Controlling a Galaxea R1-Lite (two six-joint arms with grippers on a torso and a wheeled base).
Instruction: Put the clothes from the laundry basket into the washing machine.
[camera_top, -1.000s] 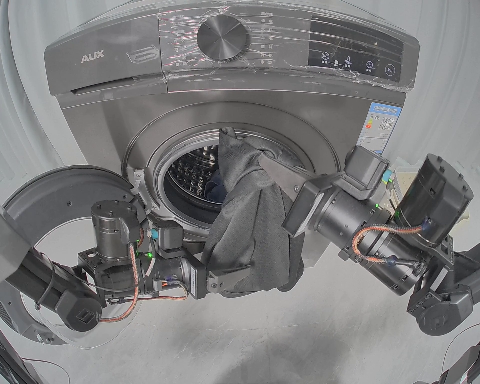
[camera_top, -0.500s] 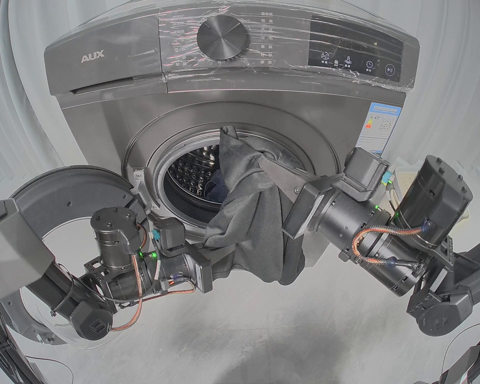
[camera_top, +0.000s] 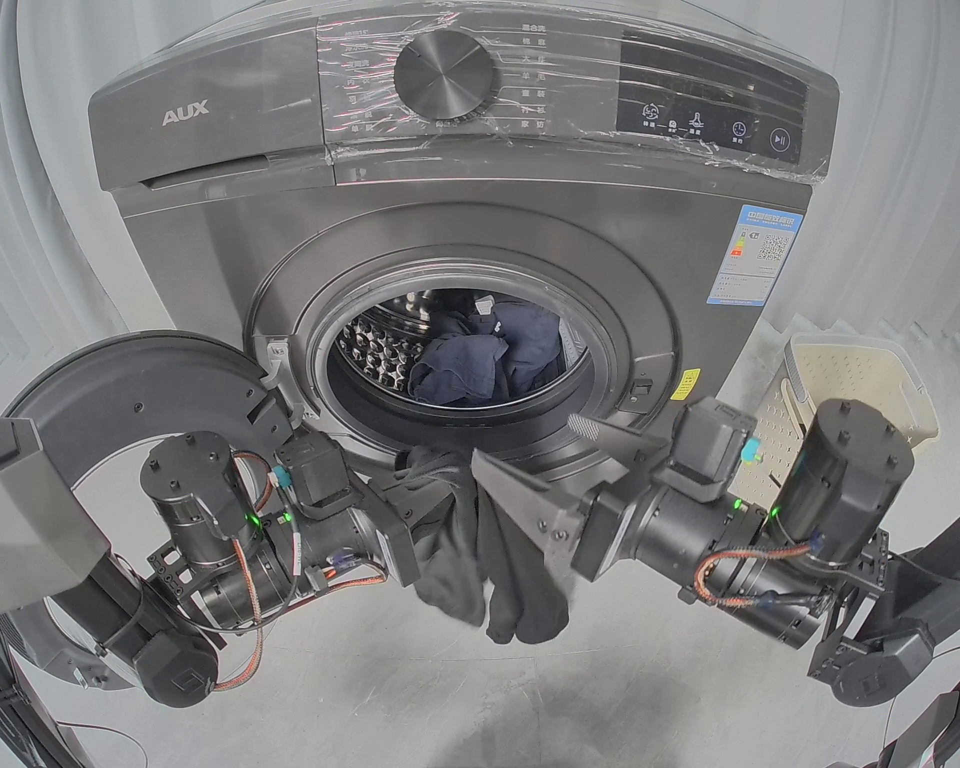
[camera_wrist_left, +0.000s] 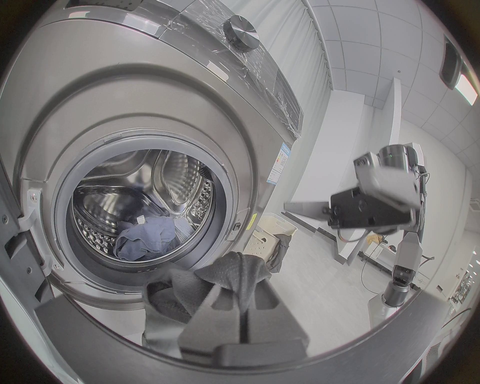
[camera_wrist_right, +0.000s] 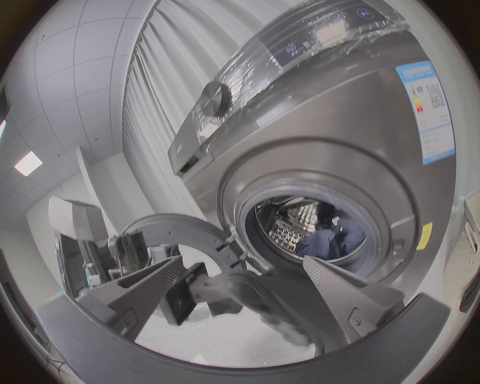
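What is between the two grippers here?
A dark grey garment hangs between them in the head view, clamped in the left gripper; the right gripper is open.

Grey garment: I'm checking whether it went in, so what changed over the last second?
The right pincer let go of the grey garment, opened and dropped back below the drum opening. The garment slid off the opening and now hangs outside, under its rim, from the shut left pincer. The blue clothes inside and the open door stayed put.
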